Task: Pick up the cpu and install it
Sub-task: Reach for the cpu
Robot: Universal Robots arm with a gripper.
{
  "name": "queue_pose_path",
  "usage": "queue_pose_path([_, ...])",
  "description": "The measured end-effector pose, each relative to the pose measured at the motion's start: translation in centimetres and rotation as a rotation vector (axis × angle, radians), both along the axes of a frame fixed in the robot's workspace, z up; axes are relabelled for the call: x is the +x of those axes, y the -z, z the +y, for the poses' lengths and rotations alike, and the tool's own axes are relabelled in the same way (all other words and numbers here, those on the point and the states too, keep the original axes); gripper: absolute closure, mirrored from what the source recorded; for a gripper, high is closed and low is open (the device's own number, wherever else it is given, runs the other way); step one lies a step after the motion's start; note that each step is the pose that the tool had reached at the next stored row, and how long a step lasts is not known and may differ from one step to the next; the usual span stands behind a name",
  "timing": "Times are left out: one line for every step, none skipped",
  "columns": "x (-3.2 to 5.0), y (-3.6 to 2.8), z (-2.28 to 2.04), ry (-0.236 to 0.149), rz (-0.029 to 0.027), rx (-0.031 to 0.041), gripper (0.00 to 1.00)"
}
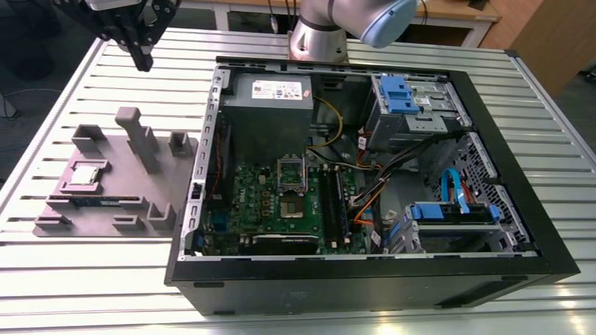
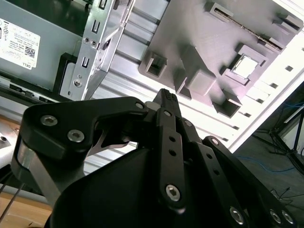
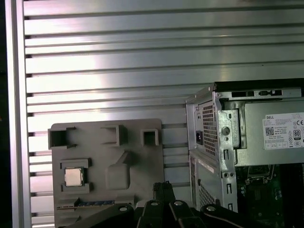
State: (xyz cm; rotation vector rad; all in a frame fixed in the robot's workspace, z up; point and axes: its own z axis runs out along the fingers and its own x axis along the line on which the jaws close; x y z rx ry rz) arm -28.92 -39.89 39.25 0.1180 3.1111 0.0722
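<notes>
- Looking through the exterior view, I see the gripper (image 1: 142, 64) hanging in the air at the exterior view's left, over the metal table (image 1: 93, 293).
- Its two fingers are pressed together, and there is nothing between them. In both wrist views the tips (image 2: 166, 95) (image 3: 164, 186) meet in one thin point.
- The cpu (image 1: 86, 174) lies flat in a square pocket of the grey holder (image 1: 102, 209). Its shiny top faces up.
- The gripper is well apart from the cpu and touches nothing.
- In the first wrist view I see the cpu (image 3: 73, 176) in the same pocket of the holder (image 3: 95, 142).
- The second wrist view shows the cpu (image 2: 245, 66) bright in its pocket too.
- The holder sits on the table just beside the open computer case (image 1: 373, 283).
- Inside the case lies the green board (image 1: 270, 209). Its dark socket (image 1: 293, 207) has its frame lifted open.
</notes>
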Motion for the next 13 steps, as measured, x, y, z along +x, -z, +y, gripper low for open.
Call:
queue_pose_path([-0.14,0.00,0.00,0.000,0.0000,-0.0001,0.89])
queue_pose_path([-0.28,0.00,0.00,0.000,0.0000,-0.0001,0.89])
queue_pose_path([-0.43,0.00,0.00,0.000,-0.0002,0.0000,0.89])
queue_pose_path([-0.59,0.00,0.00,0.000,-0.0002,0.0000,0.89])
queue_pose_path([-0.74,0.00,0.00,0.000,-0.0002,0.0000,0.89])
queue_pose_path([-0.88,0.00,0.00,0.000,-0.0002,-0.0001,0.89])
queue_pose_path([-1.20,0.00,0.00,0.000,-0.0004,-0.0001,0.89])
queue_pose_path([-1.33,0.00,0.00,0.000,-0.0004,0.0000,0.89])
queue_pose_path([-1.45,0.00,0.00,0.000,-0.0005,-0.0001,0.89])
queue_pose_path([-1.55,0.00,0.00,0.000,-0.0005,0.0000,0.89])
queue_pose_path([-1.65,0.00,0.00,0.000,-0.0005,0.0000,0.89])
queue_pose_path([-1.74,0.00,0.00,0.000,-0.0006,-0.0001,0.89])
queue_pose_path([-1.81,0.00,0.00,0.000,-0.0006,-0.0001,0.89])
